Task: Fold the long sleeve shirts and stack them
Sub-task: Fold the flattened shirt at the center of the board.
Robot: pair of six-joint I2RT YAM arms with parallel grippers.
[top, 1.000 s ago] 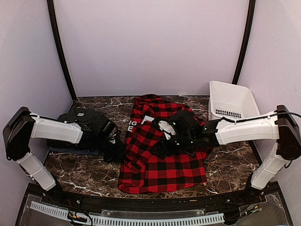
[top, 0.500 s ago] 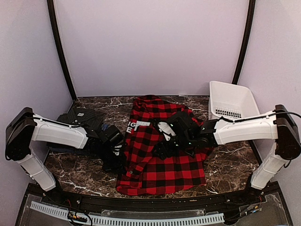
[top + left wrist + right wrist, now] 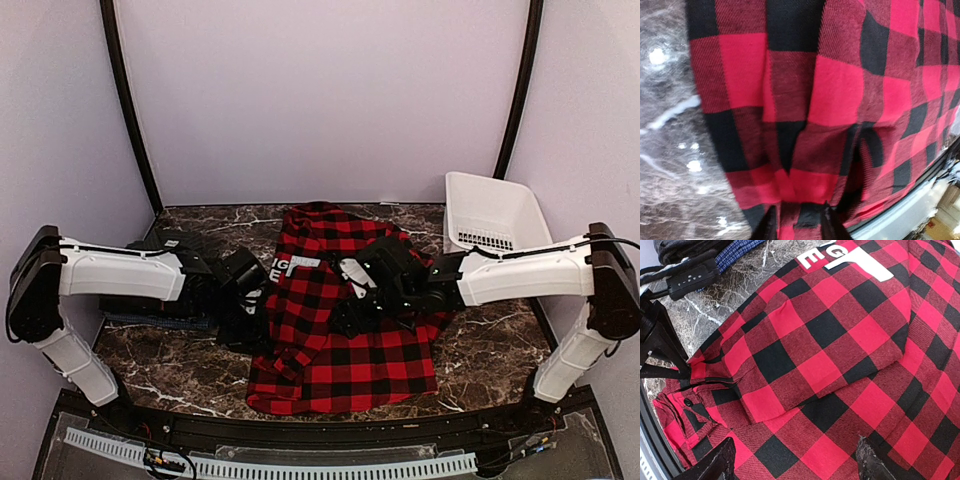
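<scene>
The red-and-black checked shirt (image 3: 345, 330) lies spread on the marble table (image 3: 490, 350), its white letters (image 3: 840, 255) at the far left side. My left gripper (image 3: 252, 318) is low at the shirt's left edge. Its fingers stand a little apart, with a fold of checked cloth (image 3: 805, 195) between them (image 3: 799, 226). My right gripper (image 3: 365, 300) hovers open over the shirt's middle (image 3: 795, 455), holding nothing. A black shirt (image 3: 175, 250) sits on a blue one (image 3: 150, 318) at the left, partly hidden by my left arm.
A white plastic basket (image 3: 490, 215) stands at the back right, tilted against the wall. The table's near rail (image 3: 300, 465) runs just below the shirt's hem. The black and blue cloth (image 3: 735, 252) lies close beside the checked shirt's left edge.
My left gripper has moved a little toward the near side at the shirt's left edge, and its fingers have parted from shut. The right gripper has barely moved and stays open.
</scene>
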